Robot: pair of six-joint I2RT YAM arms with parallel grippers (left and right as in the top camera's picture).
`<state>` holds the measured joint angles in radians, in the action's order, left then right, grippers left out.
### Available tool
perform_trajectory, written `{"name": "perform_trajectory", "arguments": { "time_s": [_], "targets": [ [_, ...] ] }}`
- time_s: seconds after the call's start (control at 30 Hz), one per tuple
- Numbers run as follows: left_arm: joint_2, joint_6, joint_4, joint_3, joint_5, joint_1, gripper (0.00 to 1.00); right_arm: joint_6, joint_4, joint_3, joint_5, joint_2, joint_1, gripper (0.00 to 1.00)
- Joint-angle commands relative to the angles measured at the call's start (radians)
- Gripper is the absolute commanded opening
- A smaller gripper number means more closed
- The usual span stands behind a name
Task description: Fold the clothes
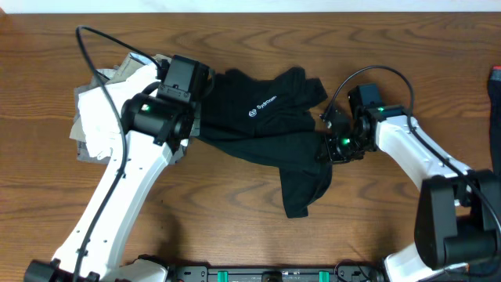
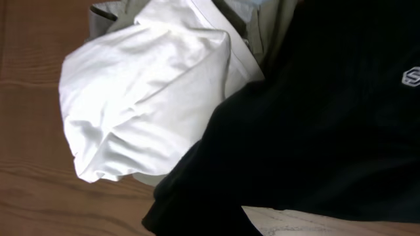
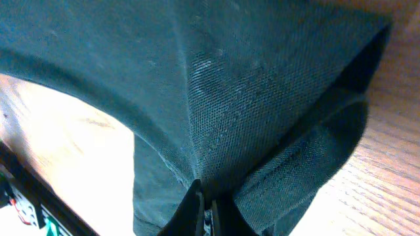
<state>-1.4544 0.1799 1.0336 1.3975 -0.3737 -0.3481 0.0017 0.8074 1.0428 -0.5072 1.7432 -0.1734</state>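
Observation:
The clothes are a crumpled black T-shirt (image 1: 258, 117) with a small white logo in the middle of the table, and a pile of white and grey garments (image 1: 98, 106) at the left. My left gripper (image 1: 194, 117) is at the shirt's left edge. Its fingers are buried under black fabric (image 2: 315, 118) in the left wrist view, with the white garment (image 2: 144, 98) just beside it. My right gripper (image 3: 205, 200) is shut, pinching a bunched fold of the shirt (image 3: 249, 98) at its right side (image 1: 323, 145), lifted slightly off the wood.
The wooden table (image 1: 235, 227) shows around the clothes. A black rail with green parts (image 1: 266, 274) runs along the front edge. A dark object with red (image 1: 495, 78) sits at the right edge. The right arm's base (image 1: 458, 223) stands at the front right.

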Motion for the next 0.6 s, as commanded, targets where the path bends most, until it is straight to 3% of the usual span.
{"name": "perform_trajectory", "arguments": {
  "time_s": [0.0, 0.17, 0.27, 0.57],
  "targets": [
    [-0.014, -0.002, 0.005, 0.006, -0.028, 0.004, 0.06, -0.009, 0.019, -0.005, -0.006, 0.032, -0.011, 0.14],
    [-0.016, -0.003, 0.005, 0.006, -0.028, 0.004, 0.06, -0.029, 0.045, -0.006, -0.005, 0.038, -0.010, 0.36],
    [-0.016, -0.003, 0.005, 0.006, -0.028, 0.004, 0.06, -0.029, 0.049, -0.014, -0.005, 0.038, -0.013, 0.43],
    [-0.016, -0.003, 0.005, 0.006, -0.028, 0.004, 0.06, -0.005, -0.024, -0.077, -0.024, 0.040, -0.018, 0.41]
  ]
}}
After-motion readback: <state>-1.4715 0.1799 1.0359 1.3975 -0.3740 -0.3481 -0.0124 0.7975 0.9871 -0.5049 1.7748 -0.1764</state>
